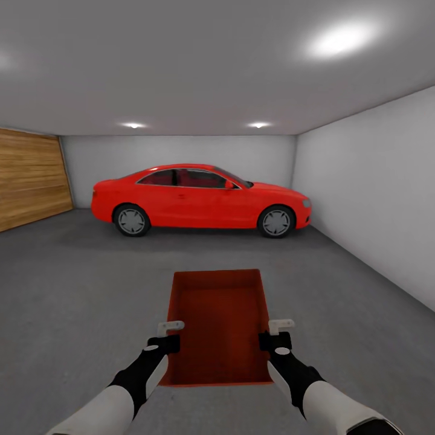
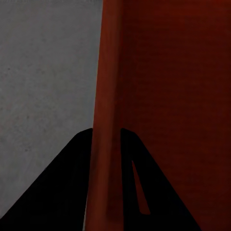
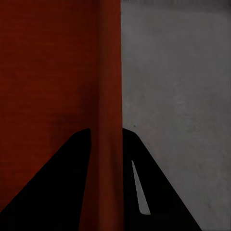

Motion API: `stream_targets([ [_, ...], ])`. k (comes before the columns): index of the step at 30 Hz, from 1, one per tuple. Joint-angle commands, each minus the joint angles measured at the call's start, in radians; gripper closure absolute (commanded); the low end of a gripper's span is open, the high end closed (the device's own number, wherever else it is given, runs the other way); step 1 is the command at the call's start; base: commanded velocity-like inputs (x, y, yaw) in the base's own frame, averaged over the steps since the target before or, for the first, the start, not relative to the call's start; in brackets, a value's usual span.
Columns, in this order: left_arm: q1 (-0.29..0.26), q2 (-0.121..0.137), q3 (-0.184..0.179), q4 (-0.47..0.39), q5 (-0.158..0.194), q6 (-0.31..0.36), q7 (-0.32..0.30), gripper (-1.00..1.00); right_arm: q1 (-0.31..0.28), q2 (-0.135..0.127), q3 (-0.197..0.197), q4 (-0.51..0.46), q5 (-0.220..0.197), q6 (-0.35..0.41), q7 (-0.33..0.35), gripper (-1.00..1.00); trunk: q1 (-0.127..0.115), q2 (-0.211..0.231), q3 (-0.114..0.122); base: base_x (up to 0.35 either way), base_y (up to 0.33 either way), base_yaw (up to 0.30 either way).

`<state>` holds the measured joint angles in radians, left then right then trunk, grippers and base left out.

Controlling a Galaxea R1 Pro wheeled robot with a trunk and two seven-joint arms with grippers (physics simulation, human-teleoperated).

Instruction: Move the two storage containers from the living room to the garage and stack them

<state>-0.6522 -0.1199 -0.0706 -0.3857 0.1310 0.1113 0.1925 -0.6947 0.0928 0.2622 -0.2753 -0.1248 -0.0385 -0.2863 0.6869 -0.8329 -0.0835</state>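
Currently, left gripper (image 1: pixel 164 344) and right gripper (image 1: pixel 275 341) each clamp a side wall of one storage container (image 1: pixel 220 323), near the red car (image 1: pixel 200 200).

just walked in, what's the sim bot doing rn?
It is in the garage, carrying one orange-red storage container in front of itself with both arms. The left gripper is clamped on the bin's left wall and the right gripper on its right wall; each wrist view shows the wall running between that gripper's fingers. Grey concrete floor lies below, and a red car is parked ahead by the far wall. No stack has been built yet.
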Motion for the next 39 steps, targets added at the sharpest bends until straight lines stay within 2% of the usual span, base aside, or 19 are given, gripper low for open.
stream_targets([
  [1,0.000,0.017,0.005,-0.004,-0.007,0.007,0.078,1.00,-0.002,-0.001,-0.034,0.001,-0.007,-0.006,-0.031,1.00,0.001,-0.001,-0.002,0.321,0.000,0.000],
  [24,0.000,0.016,0.005,-0.004,-0.007,0.007,0.078,1.00,-0.002,-0.001,-0.034,0.001,-0.007,-0.006,-0.031,1.00,0.001,-0.001,-0.002,0.322,0.082,0.000],
  [39,0.000,0.016,0.005,-0.004,-0.007,0.007,0.078,1.00,-0.002,-0.001,-0.034,0.001,-0.006,-0.006,-0.031,1.00,0.001,-0.001,-0.002,0.322,0.007,0.000],
])
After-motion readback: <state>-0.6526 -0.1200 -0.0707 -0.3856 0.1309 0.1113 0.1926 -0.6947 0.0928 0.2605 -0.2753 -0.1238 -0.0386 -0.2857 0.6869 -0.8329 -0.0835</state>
